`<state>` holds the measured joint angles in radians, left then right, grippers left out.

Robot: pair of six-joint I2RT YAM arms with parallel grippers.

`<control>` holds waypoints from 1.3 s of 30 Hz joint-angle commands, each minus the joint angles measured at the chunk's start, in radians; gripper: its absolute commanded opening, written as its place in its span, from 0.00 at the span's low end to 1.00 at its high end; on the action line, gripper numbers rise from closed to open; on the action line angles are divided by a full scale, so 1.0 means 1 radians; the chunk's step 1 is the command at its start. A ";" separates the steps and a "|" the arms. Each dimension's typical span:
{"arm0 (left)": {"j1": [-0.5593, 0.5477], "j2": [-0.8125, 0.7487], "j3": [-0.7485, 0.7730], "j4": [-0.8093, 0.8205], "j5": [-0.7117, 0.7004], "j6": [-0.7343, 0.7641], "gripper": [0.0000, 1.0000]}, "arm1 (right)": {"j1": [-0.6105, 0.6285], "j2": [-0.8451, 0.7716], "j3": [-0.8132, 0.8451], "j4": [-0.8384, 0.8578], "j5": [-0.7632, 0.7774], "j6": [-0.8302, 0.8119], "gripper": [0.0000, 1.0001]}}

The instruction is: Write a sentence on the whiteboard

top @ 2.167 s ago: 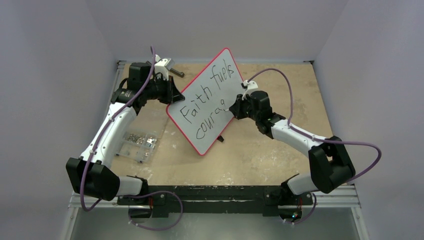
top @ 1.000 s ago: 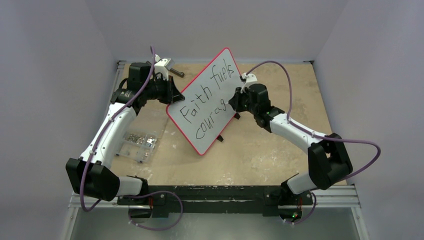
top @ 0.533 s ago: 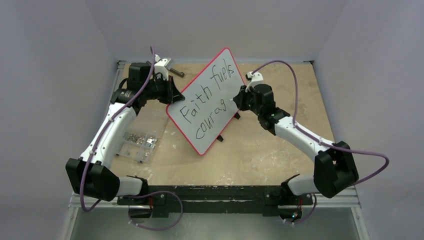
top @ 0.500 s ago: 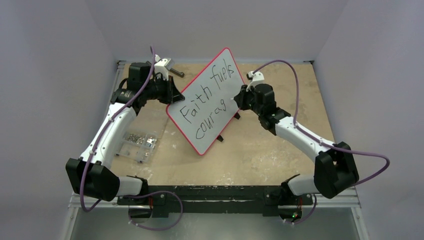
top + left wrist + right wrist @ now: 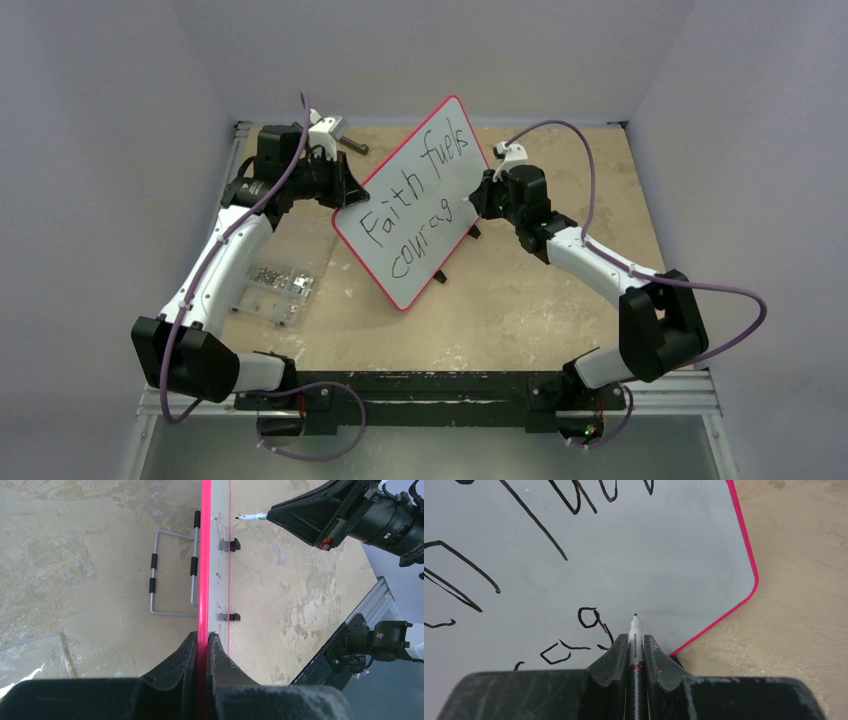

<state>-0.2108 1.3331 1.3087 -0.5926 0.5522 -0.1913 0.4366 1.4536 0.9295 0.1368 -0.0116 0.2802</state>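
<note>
The whiteboard (image 5: 411, 284), white with a thin red rim, stands tilted on the table. Its black sentence (image 5: 405, 205) reads "Faith fuels courag" in two lines. My left gripper (image 5: 202, 635) is shut on the board's red rim (image 5: 205, 555) at its left edge (image 5: 345, 192). My right gripper (image 5: 636, 638) is shut on a black-and-white marker (image 5: 636, 652). The marker tip points at the board just right of the "g" (image 5: 589, 618), near the board's right corner. In the left wrist view the marker (image 5: 252, 516) stands a small gap off the board face.
A clear plastic box of small metal parts (image 5: 276, 284) lies left of the board. A grey wire stand (image 5: 172, 575) sits behind the board and black feet (image 5: 229, 544) stick out in front. A dark tool (image 5: 352, 146) lies at the back. Walls close in on three sides.
My right gripper has carried the marker up and to the right along the board, from beside the "g" toward the right corner. The left arm and the board have not moved.
</note>
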 commanded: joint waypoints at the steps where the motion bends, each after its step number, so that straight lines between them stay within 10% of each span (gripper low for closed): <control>1: 0.002 -0.030 0.003 0.043 -0.067 0.058 0.00 | -0.002 -0.011 0.040 0.073 -0.031 0.005 0.00; 39: 0.002 -0.025 0.008 0.043 -0.067 0.058 0.00 | -0.013 0.107 0.109 0.095 -0.110 0.022 0.00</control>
<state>-0.2108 1.3327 1.3087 -0.5922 0.5446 -0.1940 0.4183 1.5513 1.0061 0.1894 -0.0708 0.2935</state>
